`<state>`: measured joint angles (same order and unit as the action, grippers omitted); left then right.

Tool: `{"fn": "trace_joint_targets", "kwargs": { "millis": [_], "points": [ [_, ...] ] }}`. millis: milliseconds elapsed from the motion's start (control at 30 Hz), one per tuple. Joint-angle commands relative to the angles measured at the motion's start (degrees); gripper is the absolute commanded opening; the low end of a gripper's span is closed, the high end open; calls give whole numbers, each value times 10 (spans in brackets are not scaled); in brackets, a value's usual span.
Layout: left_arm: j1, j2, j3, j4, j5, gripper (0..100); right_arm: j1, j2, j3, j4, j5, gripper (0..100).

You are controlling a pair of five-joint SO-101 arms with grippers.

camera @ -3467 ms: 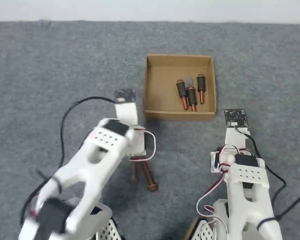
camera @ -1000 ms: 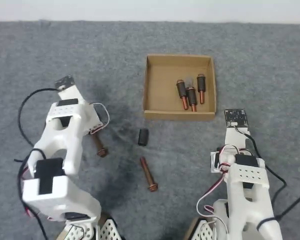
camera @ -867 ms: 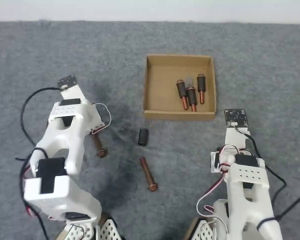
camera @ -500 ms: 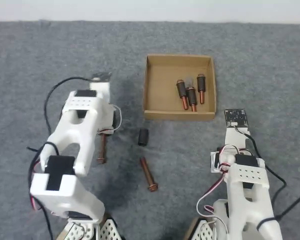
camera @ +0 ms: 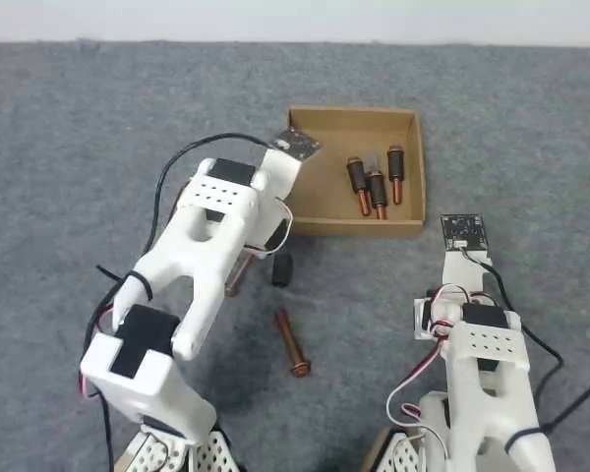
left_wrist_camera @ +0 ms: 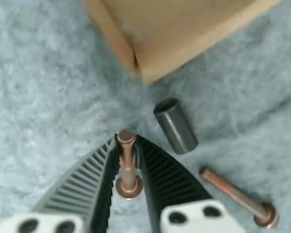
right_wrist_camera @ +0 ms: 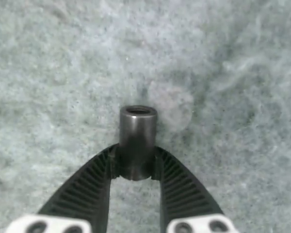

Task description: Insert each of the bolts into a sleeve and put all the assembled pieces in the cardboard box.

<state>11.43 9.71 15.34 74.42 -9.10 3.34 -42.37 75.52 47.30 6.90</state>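
From above, the left arm [camera: 202, 246] stretches across the grey carpet [camera: 79, 128] toward the cardboard box [camera: 352, 226], and its wrist end overlaps the box's near left corner. A copper bolt [camera: 233, 283] pokes out from under this arm. Just beside it lies a loose black sleeve [camera: 281, 269], close to the box's front wall. A second bolt [camera: 291, 342] lies apart on the carpet, nearer the arm bases, head toward them. Three assembled pieces [camera: 376, 187] lie side by side inside the box. The right arm [camera: 482, 344] stands to the right of the box's near right corner. A pale wall [camera: 295, 18] runs along the carpet's far edge.

In the left wrist view, the left gripper [left_wrist_camera: 126, 145] pinches the copper bolt along its shaft. The ribbed fingers [left_wrist_camera: 162, 167] press against both sides, and the bolt's head sits toward the wrist. The loose sleeve lies on its side just past the fingertips, between them and a corner of the box. The second bolt lies off to one side, apart from the sleeve.

In the right wrist view, the right gripper [right_wrist_camera: 136, 154] clamps a dark sleeve [right_wrist_camera: 137, 136] by its lower part. The sleeve's open end points away from the wrist, and grey carpet lies all around it.
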Motion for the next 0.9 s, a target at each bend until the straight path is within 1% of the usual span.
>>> {"fn": "trace_joint_targets", "kwargs": {
  "millis": [0,100,167,267,400,500,633,733,867],
  "points": [
    [-1,-7,-29,-12,79,130,10,-19,-5,-8,13,6],
    [-3,-13,-15,-16,125,201,10,-19,-5,-8,13,6],
    [-2,-13,-12,-16,142,196,10,-19,-5,-8,13,6],
    [0,-14,-12,-12,163,144,10,-19,-5,-9,13,6],
    [4,-14,-12,-12,194,6,10,-19,-5,-9,13,6],
    [4,-26,-7,2,210,13,10,-19,-5,-9,13,6],
    [4,-109,44,-6,229,12,9,-19,-5,-9,13,6],
    [15,-190,105,-30,256,12,9,-19,-5,-9,13,6],
    [53,-269,197,-68,310,12,9,-19,-5,-9,13,6]
  ]
}}
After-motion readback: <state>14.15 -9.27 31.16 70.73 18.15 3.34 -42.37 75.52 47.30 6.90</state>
